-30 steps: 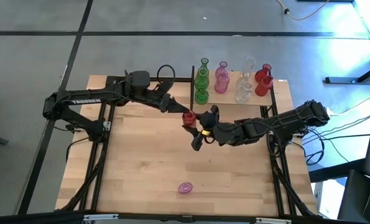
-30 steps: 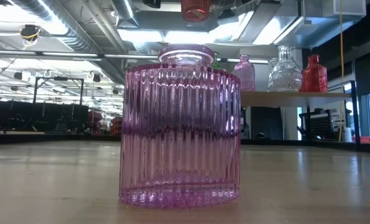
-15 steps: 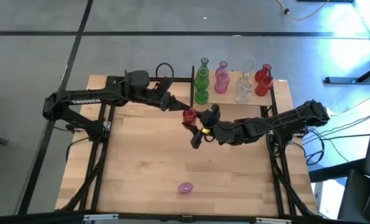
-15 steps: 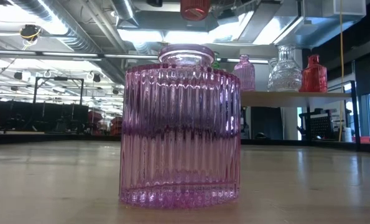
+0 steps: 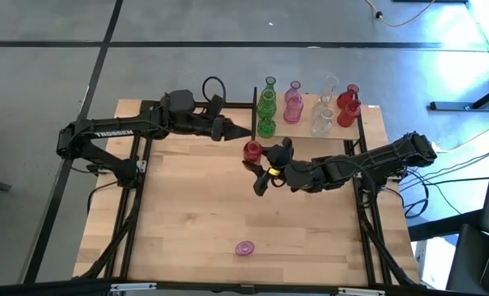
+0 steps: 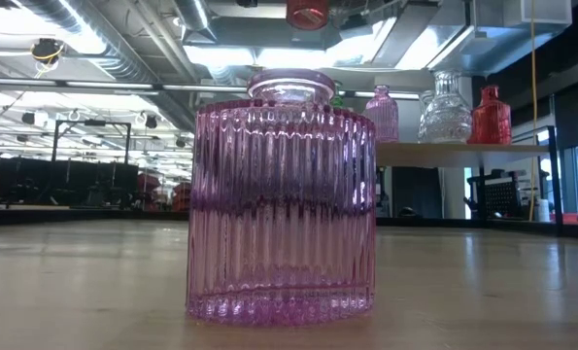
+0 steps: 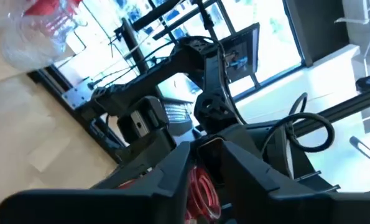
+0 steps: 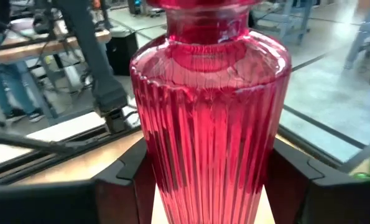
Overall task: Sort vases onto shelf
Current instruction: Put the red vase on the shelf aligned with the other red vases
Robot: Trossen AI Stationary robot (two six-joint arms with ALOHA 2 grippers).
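My right gripper (image 5: 255,158) is shut on a red ribbed vase (image 5: 252,151), held high over the middle of the table; its base shows at the top of the low view (image 6: 308,12). My left gripper (image 5: 226,131) is open and empty, just left of the vase and near the shelf's left post. The shelf (image 5: 303,131) stands at the far right, carrying green (image 5: 266,107), pink (image 5: 292,103), clear (image 5: 323,115) and red (image 5: 348,105) vases. A pink ribbed vase (image 5: 244,247) stands on its base near the table's front edge, and looms large in the low view (image 6: 281,194). My right gripper pinches the red vase's ribbed body (image 8: 157,186) between its two fingers (image 8: 119,183), one on each side, below the shoulder. The fingers come level from the table's right side. The vase stands upright, neck up, lifted clear of the table.
The shelf's black posts (image 5: 254,115) rise close beside both grippers. A black cable loop (image 5: 215,86) sticks up from my left arm's wrist. Bare wood lies between the grippers and the pink vase.
My left gripper has drawn back a little from the red vase toward the table's far side. My right gripper has stayed almost still, with the vase upright in it.
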